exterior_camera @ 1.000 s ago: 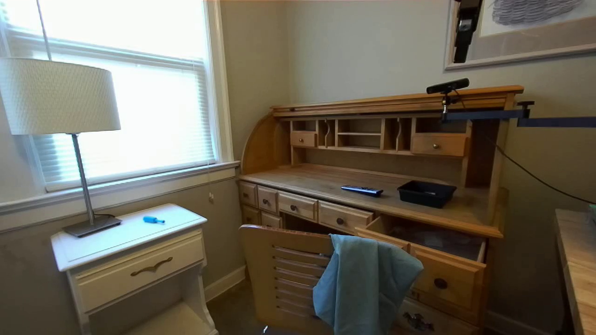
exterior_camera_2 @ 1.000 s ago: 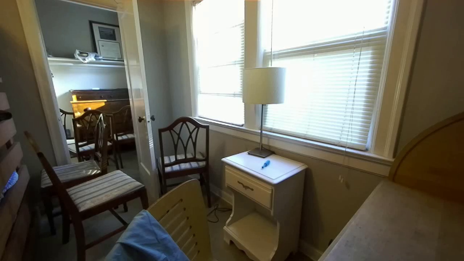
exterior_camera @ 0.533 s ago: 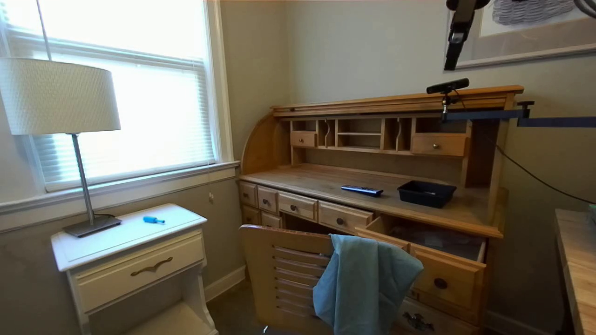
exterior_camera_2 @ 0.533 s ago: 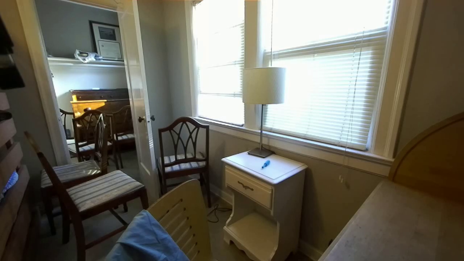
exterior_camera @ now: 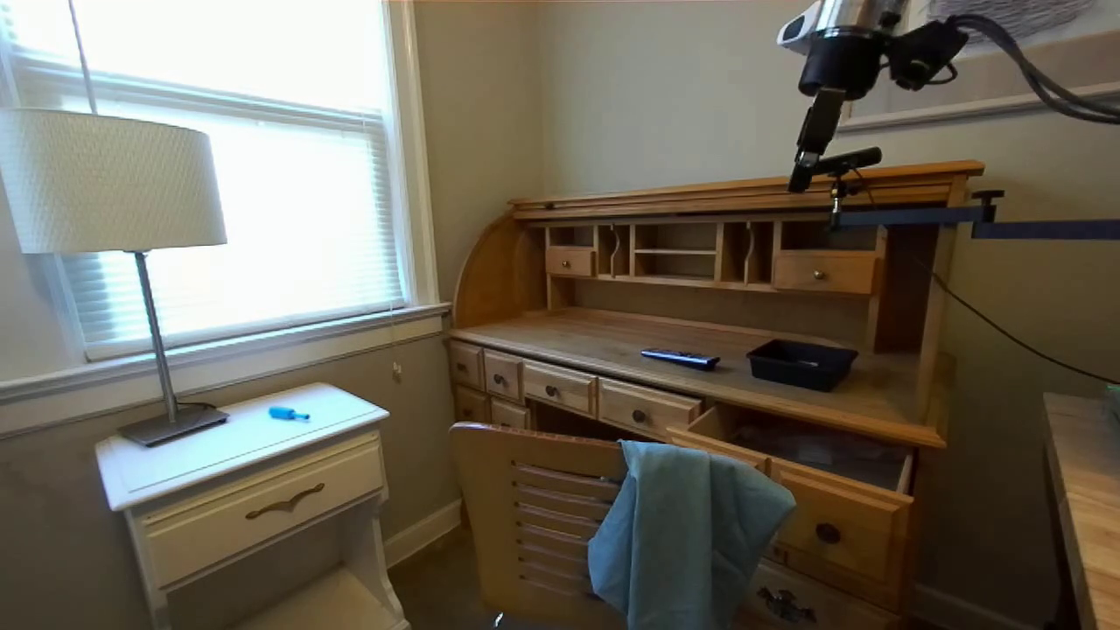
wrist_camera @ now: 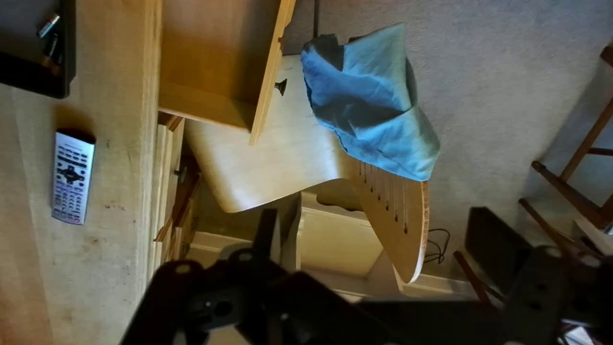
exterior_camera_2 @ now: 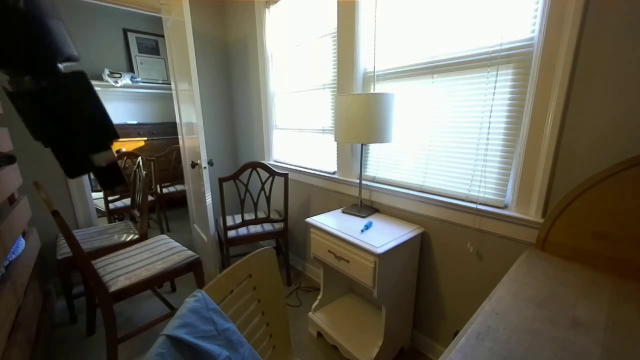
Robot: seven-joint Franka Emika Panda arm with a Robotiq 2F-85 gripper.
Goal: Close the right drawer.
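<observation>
- The right drawer, of honey-orange wood with a bevelled front and dark round knob, is pulled out at the right end of the desk.
- It is positioned below the fingers, well apart.
- The gripper is suspended in free air, its fingers spread wide.
- Nearer, a crumpled blue cloth is draped over a slotted chair.

In an exterior view, the tool hangs higher than the open right drawer.
</observation>
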